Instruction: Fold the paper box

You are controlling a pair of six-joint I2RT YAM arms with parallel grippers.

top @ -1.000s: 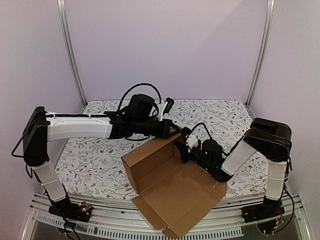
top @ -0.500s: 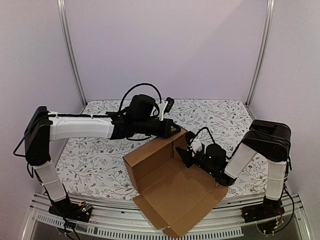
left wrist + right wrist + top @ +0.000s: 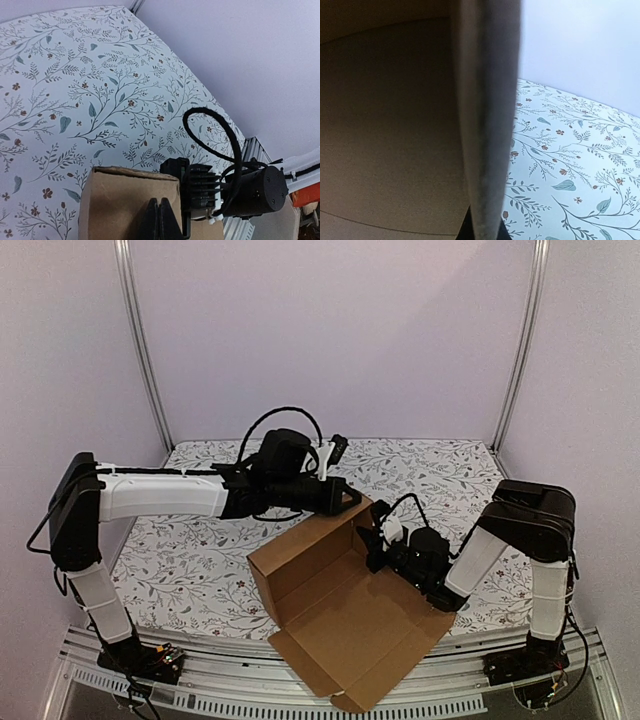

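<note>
Half-formed box (image 3: 340, 610) sits at the table's (image 3: 180, 560) near edge, front flap overhanging. I read the left gripper (image 3: 352, 497) fully closed, tips against the raised back wall. The right gripper (image 3: 372, 545) is pinched on a side wall's edge.

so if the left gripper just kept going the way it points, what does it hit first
The paper box: the shut left gripper points straight at its raised flap and looks to be right against it, though depth is unclear. Just beyond the flap is the right gripper.
</note>
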